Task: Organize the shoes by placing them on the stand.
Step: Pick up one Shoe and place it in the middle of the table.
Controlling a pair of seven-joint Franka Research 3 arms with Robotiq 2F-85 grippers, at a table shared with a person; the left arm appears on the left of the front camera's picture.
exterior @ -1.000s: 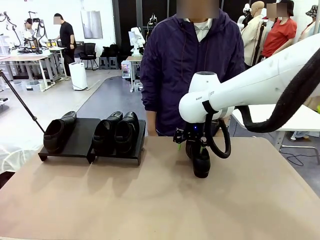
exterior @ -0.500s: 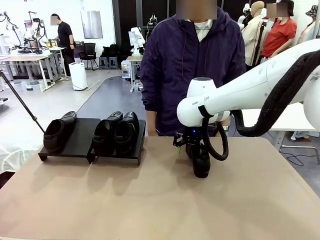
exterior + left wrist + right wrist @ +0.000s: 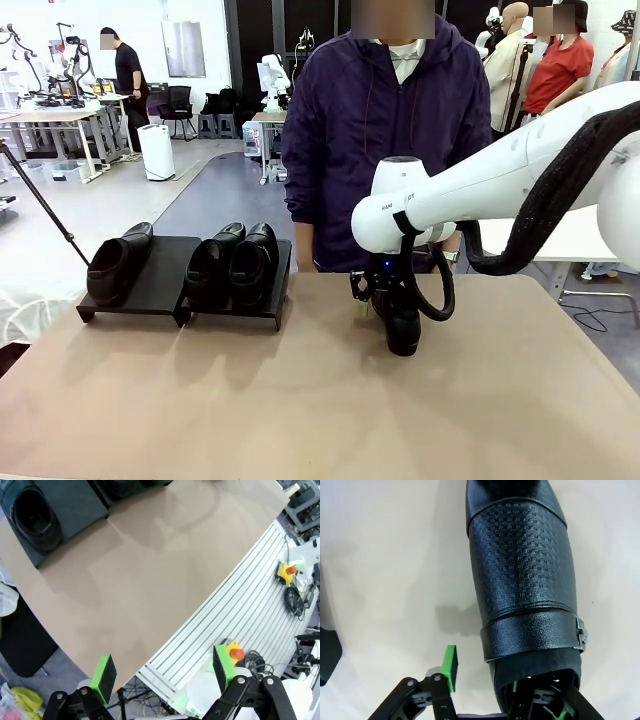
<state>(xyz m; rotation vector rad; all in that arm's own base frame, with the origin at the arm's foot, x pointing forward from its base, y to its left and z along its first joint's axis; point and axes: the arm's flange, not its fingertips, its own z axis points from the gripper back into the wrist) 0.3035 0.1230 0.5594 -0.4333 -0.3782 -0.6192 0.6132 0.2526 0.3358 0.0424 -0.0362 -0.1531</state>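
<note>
Faint dark lettering on the white right arm (image 3: 420, 205), too small to read; nothing else legible.

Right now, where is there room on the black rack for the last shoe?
The low matte-black stand has a bare patch on its left panel, between the single glossy black shoe and the pair filling the right panel. The brown table in front has the last shoe on it.

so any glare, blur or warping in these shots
Front view: sharp, even light, soft shadows beside the shoes on the stand. Left wrist view: wide-angle bend curves the table edge. Right wrist view: the shoe is crisp, soft sheen, faint shadow on its left.
</note>
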